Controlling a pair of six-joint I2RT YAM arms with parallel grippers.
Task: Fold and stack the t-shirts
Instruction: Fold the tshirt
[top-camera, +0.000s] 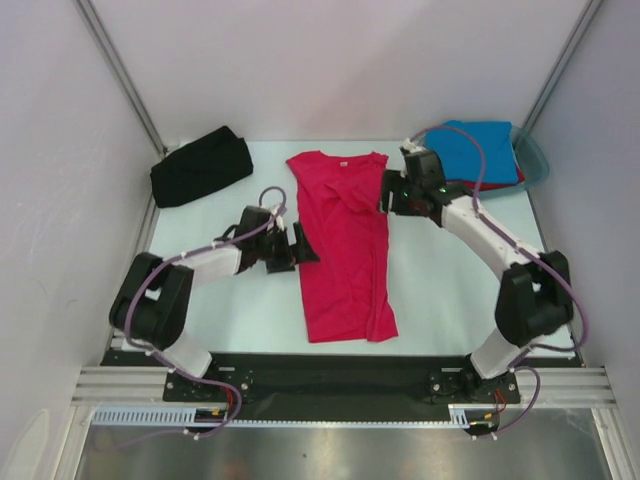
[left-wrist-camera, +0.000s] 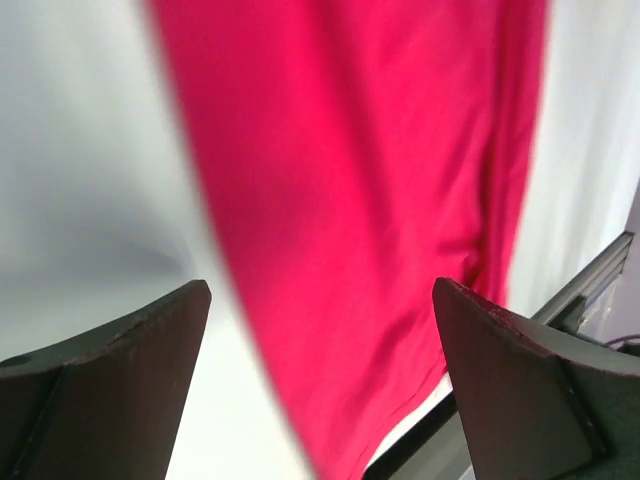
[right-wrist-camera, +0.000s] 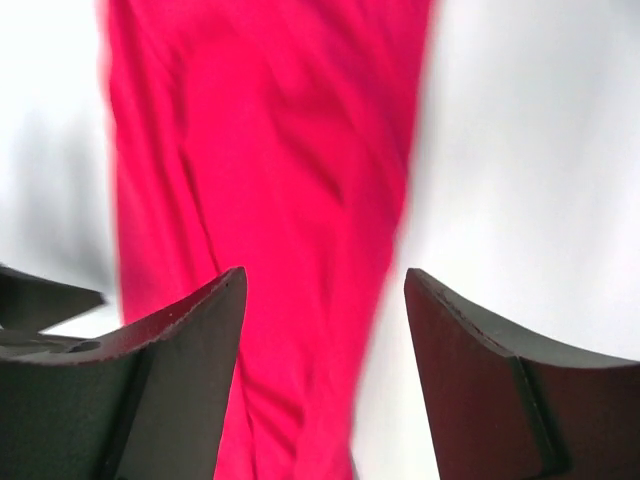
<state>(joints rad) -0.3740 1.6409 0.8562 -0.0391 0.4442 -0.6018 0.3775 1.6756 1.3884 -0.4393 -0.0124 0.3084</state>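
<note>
A crimson-pink t-shirt (top-camera: 342, 245) lies in the middle of the table, folded lengthwise into a long narrow strip with the neck at the far end. My left gripper (top-camera: 303, 247) is at its left edge, open, with nothing between the fingers. My right gripper (top-camera: 386, 192) is at its upper right edge, also open and empty. The left wrist view shows the shirt (left-wrist-camera: 350, 200) beyond the open left gripper (left-wrist-camera: 320, 290). In the right wrist view the shirt (right-wrist-camera: 260, 150) lies under the open right gripper (right-wrist-camera: 325, 280). A folded black t-shirt (top-camera: 200, 166) sits at the back left. A bright blue t-shirt (top-camera: 480, 150) rests at the back right.
A translucent teal tub (top-camera: 540, 160) holds the blue shirt at the back right corner, with a sliver of red cloth (top-camera: 510, 183) under it. White walls close in the left, right and back sides. A black rail (top-camera: 320, 372) runs along the near edge.
</note>
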